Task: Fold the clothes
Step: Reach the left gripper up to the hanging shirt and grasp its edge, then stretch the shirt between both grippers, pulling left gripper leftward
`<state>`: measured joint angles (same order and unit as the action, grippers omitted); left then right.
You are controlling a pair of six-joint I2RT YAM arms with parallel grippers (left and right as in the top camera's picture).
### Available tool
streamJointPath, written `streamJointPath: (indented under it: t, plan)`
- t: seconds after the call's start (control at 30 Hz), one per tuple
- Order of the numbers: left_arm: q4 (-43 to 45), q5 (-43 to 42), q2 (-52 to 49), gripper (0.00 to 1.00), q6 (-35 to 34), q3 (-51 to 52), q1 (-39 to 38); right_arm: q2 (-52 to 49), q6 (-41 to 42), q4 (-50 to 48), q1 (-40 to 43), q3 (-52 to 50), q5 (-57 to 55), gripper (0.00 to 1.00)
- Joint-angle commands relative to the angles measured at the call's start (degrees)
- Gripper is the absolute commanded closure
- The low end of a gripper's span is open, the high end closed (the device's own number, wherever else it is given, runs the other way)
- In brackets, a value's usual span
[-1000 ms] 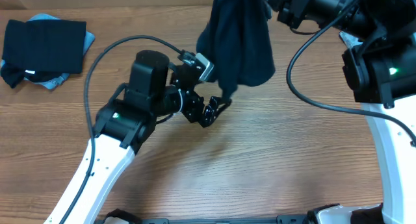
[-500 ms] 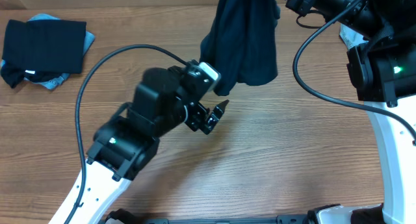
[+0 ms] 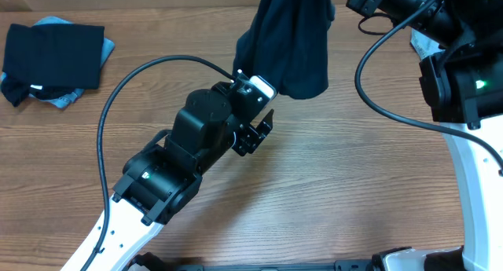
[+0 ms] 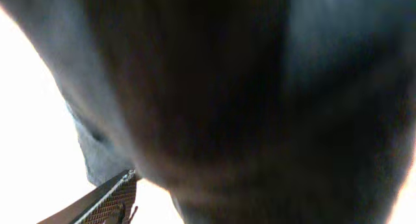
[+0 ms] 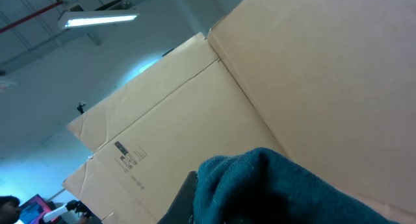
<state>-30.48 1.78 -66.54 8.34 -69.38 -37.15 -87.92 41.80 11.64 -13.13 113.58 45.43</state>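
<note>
With left gripper (image 3: 261,133) just under the hem of the vertically hanging shirt (image 3: 291,43), jaws partly apart, seemingly holding nothing.

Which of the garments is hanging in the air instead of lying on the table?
The dark navy shirt, dangling at top centre; the folded black piece lies flat at far left.
</note>
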Motion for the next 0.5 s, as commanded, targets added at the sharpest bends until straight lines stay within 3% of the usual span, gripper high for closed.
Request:
streamJointPath:
  t: [0.0,0.13,0.23,0.27,0.3,0.37,0.47]
  plan:
    - [1.7,0.1,-0.1,0.28,-0.2,-1.0,-0.5,1.1,0.2,-0.4,0.1,1.6,-1.0,0.96]
    - [2.4,0.1,-0.1,0.37,-0.2,-1.0,-0.5,1.1,0.2,-0.1,0.1,1.6,-0.8,0.96]
    - [3.2,0.9,-0.1,0.66,-0.2,-1.0,-0.5,1.1,0.2,1.2,0.1,1.6,-0.8,0.96]
    - [3.5,3.5,-0.1,0.83,-1.5,-1.0,-0.5,1.1,0.2,2.1,0.1,1.6,-0.8,0.96]
    - [3.6,4.7,-0.1,0.89,-2.1,-1.0,-0.5,1.1,0.2,2.5,0.1,1.6,-0.8,0.96]
    - [3.6,6.9,0.0,0.96,-2.8,-1.0,-0.5,1.1,-0.2,4.0,0.2,1.6,-0.8,0.96]
    - [3.4,7.9,0.1,0.96,-3.7,-1.2,-0.4,1.1,-2.6,6.2,0.2,1.6,-0.8,0.96]
